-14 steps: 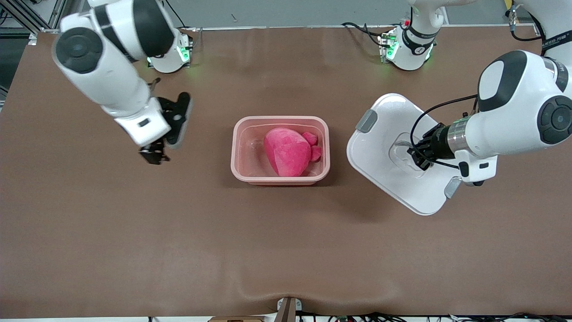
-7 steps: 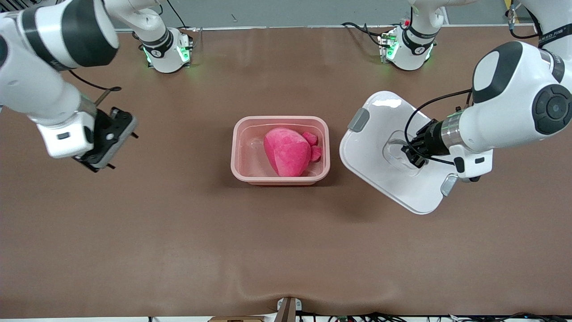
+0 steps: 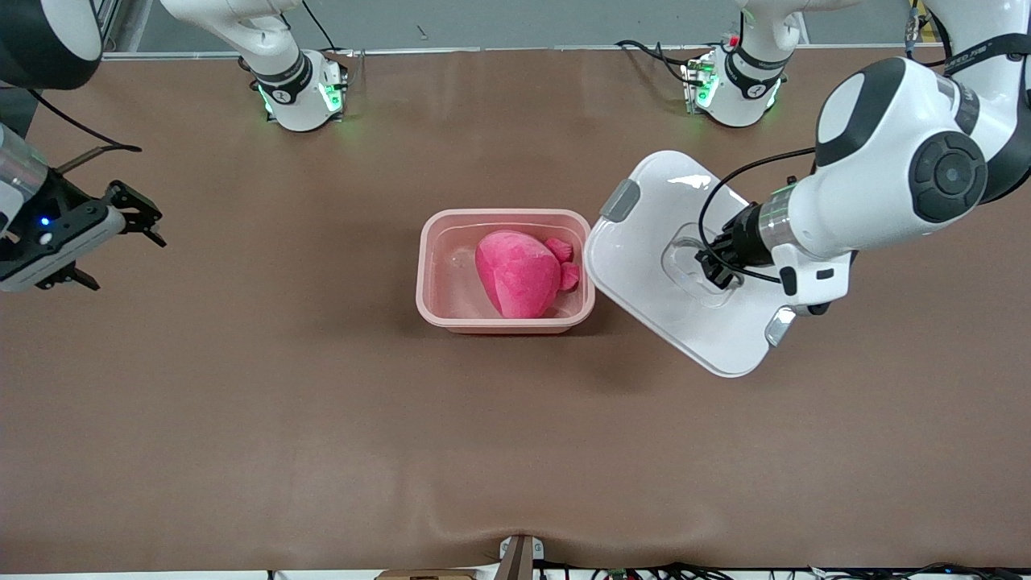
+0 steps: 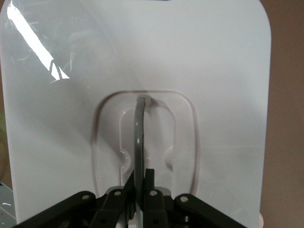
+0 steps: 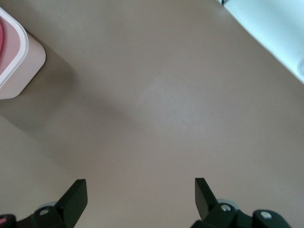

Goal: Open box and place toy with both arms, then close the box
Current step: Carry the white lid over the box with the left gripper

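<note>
- The brown table (image 3: 322, 419) is bare on the side nearest the front camera
- The pink box (image 3: 506, 271) sits in the middle of the table, and it has no lid on it
- The pink toy (image 3: 519, 271) lies inside the box, leaning toward the end closest to the left arm
- The toy has small bumps (image 3: 562, 263) that point toward the left arm's end of the table
- The white lid (image 3: 685, 266) is up in the air and tilted, just beside the box, toward the left arm's end of the table
- One corner of the lid looks very close to the rim of the box, but I cannot tell if they touch
- The lid has two grey clips, one (image 3: 619, 200) at the end close to the box and one (image 3: 778, 326) at its opposite end
- The left gripper (image 3: 719, 259) is squeezed tight on the lid's handle (image 4: 138, 137), which is in the dip in the middle of the lid
- In the left wrist view the thin handle goes right between the black fingers (image 4: 151, 190)
- The right gripper (image 3: 121, 242) is over the table at the right arm's end, well apart from the box
- Its fingers (image 5: 75, 198) are spread wide and hold nothing
- The right wrist view shows a corner of the box
- The two arm bases (image 3: 298, 93) stand at the edge of the table farthest from the front camera
</note>
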